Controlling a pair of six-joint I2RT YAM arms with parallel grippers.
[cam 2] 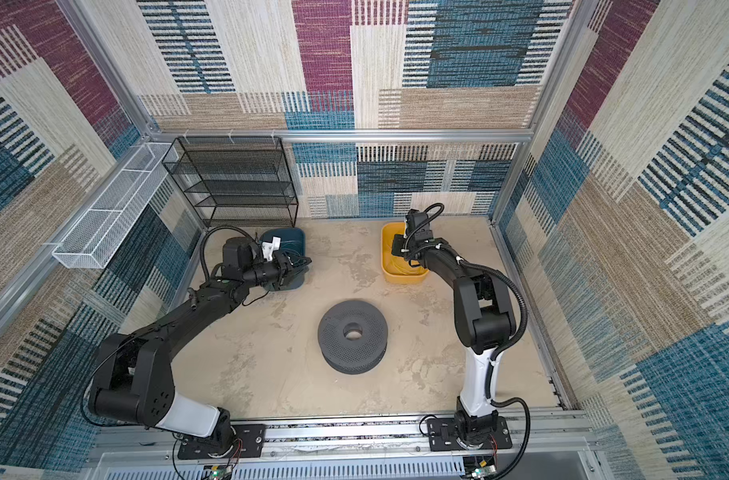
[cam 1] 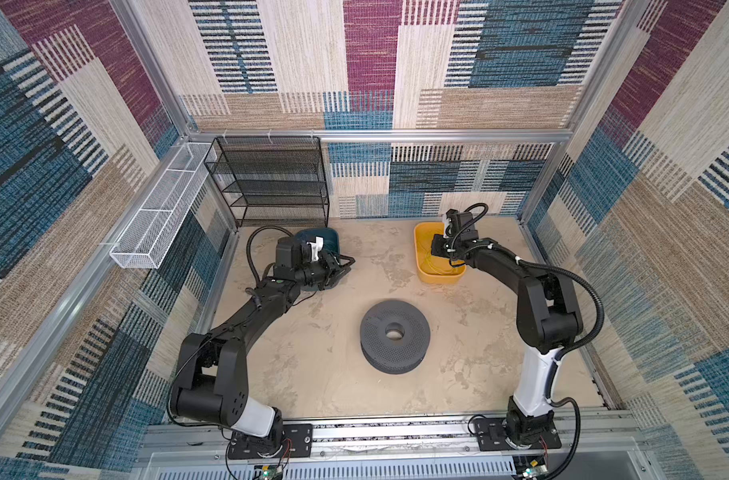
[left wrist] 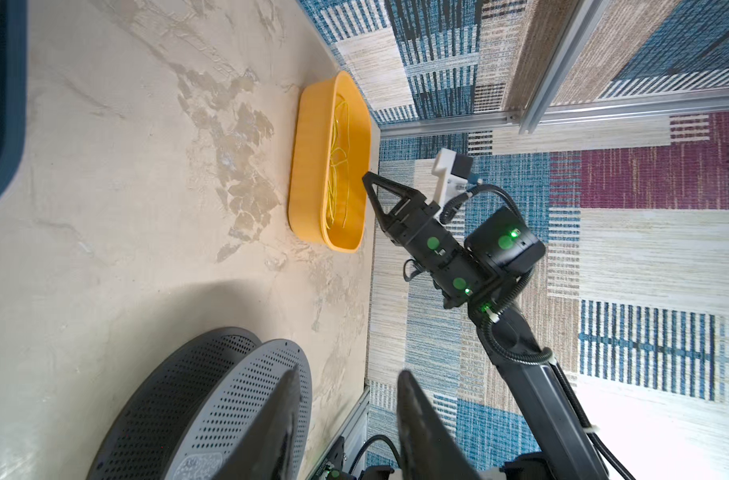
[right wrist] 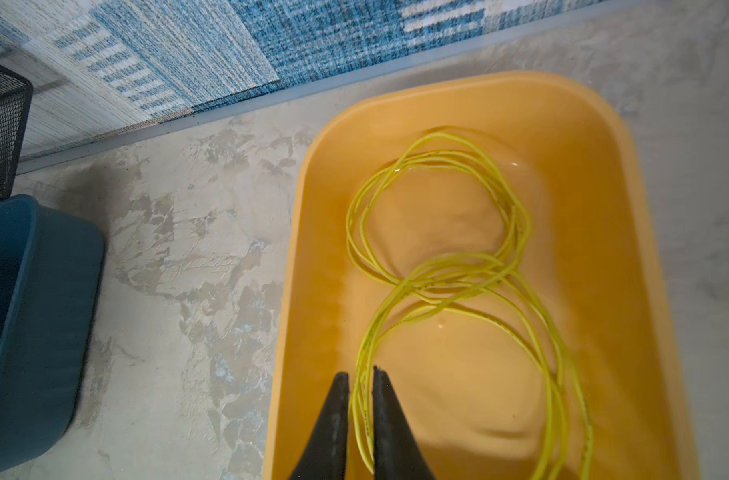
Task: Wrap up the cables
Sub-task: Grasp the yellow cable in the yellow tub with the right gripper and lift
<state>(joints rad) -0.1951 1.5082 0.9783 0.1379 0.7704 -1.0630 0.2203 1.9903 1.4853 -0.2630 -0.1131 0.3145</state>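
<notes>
The cables [right wrist: 450,286] are thin bright yellow wires lying in loose loops inside a yellow tub [right wrist: 629,257]. They also show in the left wrist view as cables [left wrist: 338,166] in the tub [left wrist: 309,166]. My right gripper [right wrist: 360,374] hovers above the cables in the tub, nearly shut and empty. In both top views the right gripper [cam 1: 435,248] [cam 2: 398,246] sits over the tub. My left gripper [left wrist: 349,374] hovers open and empty by the blue tub [cam 1: 329,237], fingertips [cam 1: 348,262] pointing toward the middle.
A dark grey perforated spool [cam 1: 395,336] [cam 2: 352,332] [left wrist: 196,407] lies flat at the middle of the floor. A black mesh rack [cam 1: 271,183] stands at the back left, with a white wire basket [cam 1: 159,216] on the left wall. The blue tub [right wrist: 30,311] stands left of the yellow tub.
</notes>
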